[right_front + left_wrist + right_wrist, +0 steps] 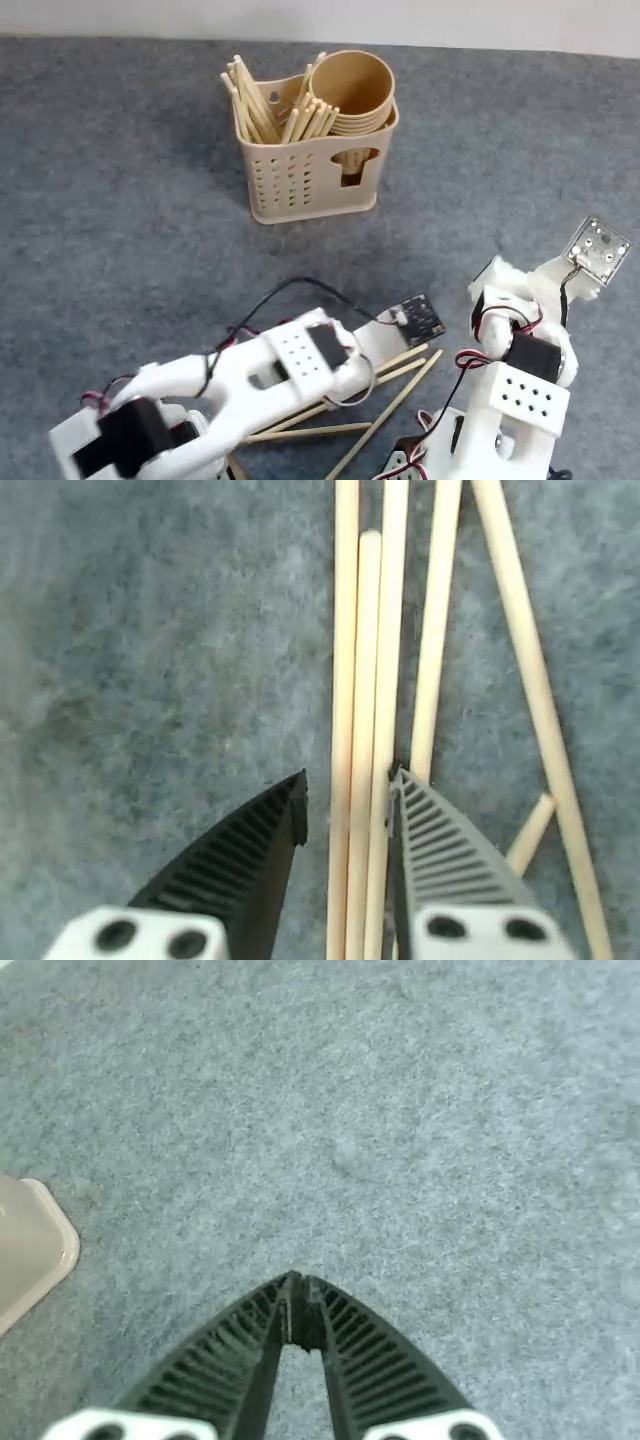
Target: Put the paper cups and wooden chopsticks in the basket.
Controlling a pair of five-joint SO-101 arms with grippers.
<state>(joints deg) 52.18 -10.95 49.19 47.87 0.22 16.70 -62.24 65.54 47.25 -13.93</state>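
A beige slotted basket (312, 172) stands at the back of the table, holding a stack of paper cups (352, 92) and a bundle of wooden chopsticks (262, 104). Several loose chopsticks (392, 374) lie on the grey mat at the front. My left arm (290, 365) is low over them. In the left wrist view my left gripper (350, 778) is open, its fingers straddling three chopsticks (362, 660) that lie side by side. More chopsticks (520, 650) lie just outside one finger. My right gripper (300, 1282) is shut on nothing, above bare mat.
My right arm (520, 350) is folded at the front right, beside the loose chopsticks. A corner of the basket (28, 1245) appears in the right wrist view. Open grey mat (120, 200) lies between the arms and the basket.
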